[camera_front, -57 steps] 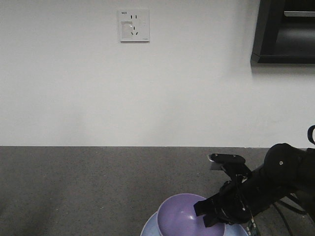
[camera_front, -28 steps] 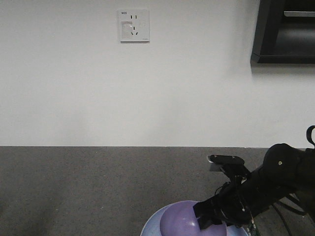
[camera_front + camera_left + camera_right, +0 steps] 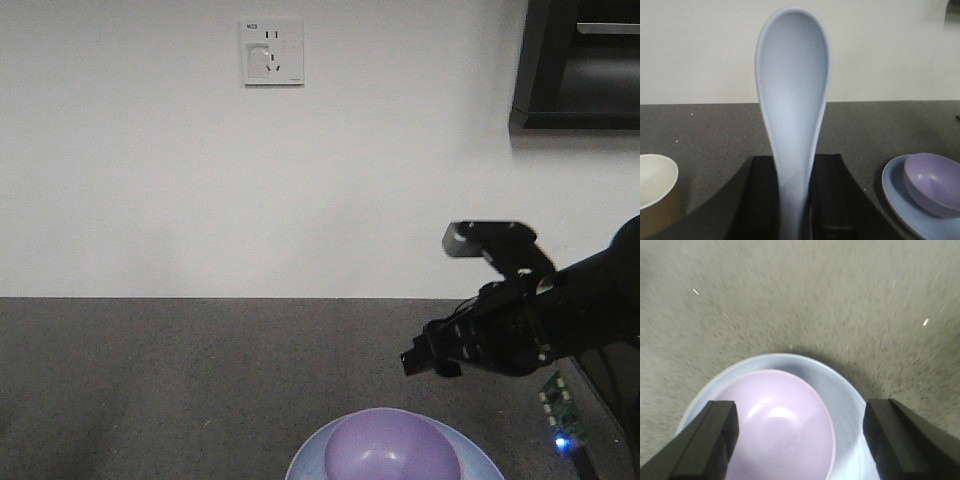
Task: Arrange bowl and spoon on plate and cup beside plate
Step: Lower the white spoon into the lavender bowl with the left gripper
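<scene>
Print on the wall socket (image 3: 271,51) is showing too small to read. The left gripper (image 3: 795,215) is clamping the spoon (image 3: 794,100) upright; only its wrist view is showing the cup (image 3: 655,192), at 8 o'clock. The right gripper (image 3: 800,412) is hovering spread and empty above the bowl (image 3: 782,435), which is sitting on the plate (image 3: 842,390).
</scene>
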Motion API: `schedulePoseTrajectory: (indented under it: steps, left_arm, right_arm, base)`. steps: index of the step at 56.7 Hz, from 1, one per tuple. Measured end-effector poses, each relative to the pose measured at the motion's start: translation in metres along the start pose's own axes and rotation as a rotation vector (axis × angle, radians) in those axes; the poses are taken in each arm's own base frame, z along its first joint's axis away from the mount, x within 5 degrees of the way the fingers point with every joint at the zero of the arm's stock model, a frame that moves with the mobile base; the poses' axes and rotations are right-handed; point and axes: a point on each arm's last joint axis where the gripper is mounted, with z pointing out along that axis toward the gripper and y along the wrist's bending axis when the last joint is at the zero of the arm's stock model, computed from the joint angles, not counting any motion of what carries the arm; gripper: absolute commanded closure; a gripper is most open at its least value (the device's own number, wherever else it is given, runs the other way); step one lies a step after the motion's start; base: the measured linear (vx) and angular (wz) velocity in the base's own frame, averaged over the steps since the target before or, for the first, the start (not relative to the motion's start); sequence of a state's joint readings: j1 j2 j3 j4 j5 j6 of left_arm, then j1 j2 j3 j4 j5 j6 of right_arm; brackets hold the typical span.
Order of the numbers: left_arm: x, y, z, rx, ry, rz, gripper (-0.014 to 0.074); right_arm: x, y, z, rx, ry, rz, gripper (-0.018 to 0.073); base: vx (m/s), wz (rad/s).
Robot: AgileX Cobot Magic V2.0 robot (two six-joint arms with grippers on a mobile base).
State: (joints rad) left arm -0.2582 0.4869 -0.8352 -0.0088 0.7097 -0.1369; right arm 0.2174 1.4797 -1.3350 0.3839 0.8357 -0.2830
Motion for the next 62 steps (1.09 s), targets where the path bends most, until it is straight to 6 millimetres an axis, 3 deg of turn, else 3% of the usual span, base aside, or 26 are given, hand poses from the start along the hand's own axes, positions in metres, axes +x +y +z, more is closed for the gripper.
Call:
schedulePoseTrajectory:
  steps: [8,14,21,27,35,43,52,62]
  left_arm:
    - [-0.007,-0.001,0.015,-0.006,0.136,0.102,0.0600]
    - [-0.024,-0.007,0.040,0.026,0.238,0.166,0.0600]
    - [-0.041,-0.021,0.079,0.136,0.357,0.219,0.0596]
    - [-0.052,-0.039,0.132,0.285,0.484,0.261,0.0596]
    - [-0.051,-0.063,0.192,0.423,0.605,0.253,0.0596]
    - [-0.045,-0.093,0.237,0.531,0.715,0.277,0.0596]
    - [-0.029,-0.131,0.270,0.628,0.823,0.329,0.0596]
    - [-0.007,-0.166,0.290,0.682,0.886,0.354,0.0596]
  right_arm:
    - [0.002,0.017,-0.056,-0.006,-0.087,-0.043,-0.0015]
    - [0.010,0.027,-0.092,-0.001,-0.139,-0.071,-0.0015]
    - [0.018,0.034,-0.122,0.026,-0.189,-0.102,-0.0015]
    - [0.027,0.037,-0.146,0.070,-0.231,-0.120,-0.0015]
    - [0.034,0.037,-0.160,0.120,-0.241,-0.119,-0.0015]
    - [0.040,0.035,-0.167,0.161,-0.218,-0.125,-0.0015]
    - [0.043,0.034,-0.167,0.177,-0.189,-0.126,-0.0015]
    - [0.044,0.033,-0.167,0.178,-0.178,-0.124,-0.0015]
  base:
    - [0.00,0.00]
    - [0.00,0.00]
    - [0.00,0.00]
    - [0.00,0.00]
    - [0.00,0.00]
    - [0.00,0.00]
    - [0.00,0.00]
    - [0.00,0.00]
